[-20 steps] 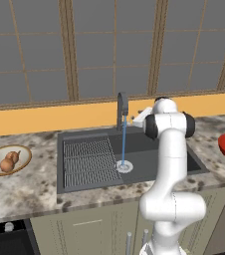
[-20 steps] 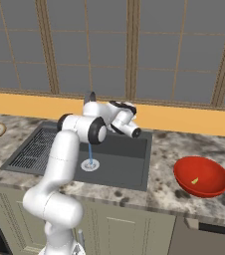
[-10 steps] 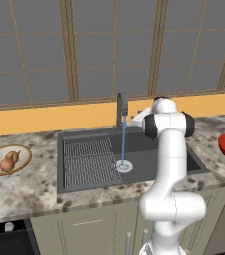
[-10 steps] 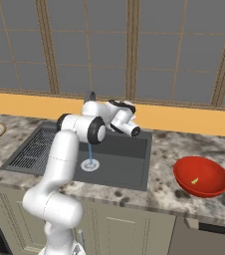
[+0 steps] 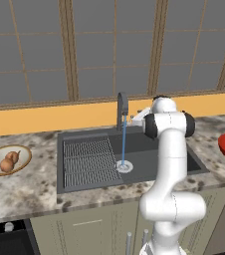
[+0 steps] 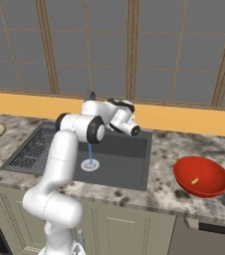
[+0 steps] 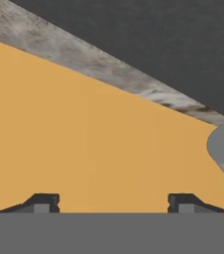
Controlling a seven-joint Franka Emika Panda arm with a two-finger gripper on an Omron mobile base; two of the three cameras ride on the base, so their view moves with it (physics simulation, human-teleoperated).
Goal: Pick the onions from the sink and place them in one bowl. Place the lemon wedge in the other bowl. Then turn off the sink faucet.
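Behind the sink (image 5: pixel 149 159) I see the faucet (image 5: pixel 122 110) upright, spout toward the basin, my end effector (image 7: pixel 113 203) open beside it.

Base views flank sink (image 5: pixel 134 159), hand view — close wall

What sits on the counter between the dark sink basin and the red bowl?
Nothing: in the right base view, only bare speckled stone counter lies between the dark grey sink basin and the glossy red bowl.
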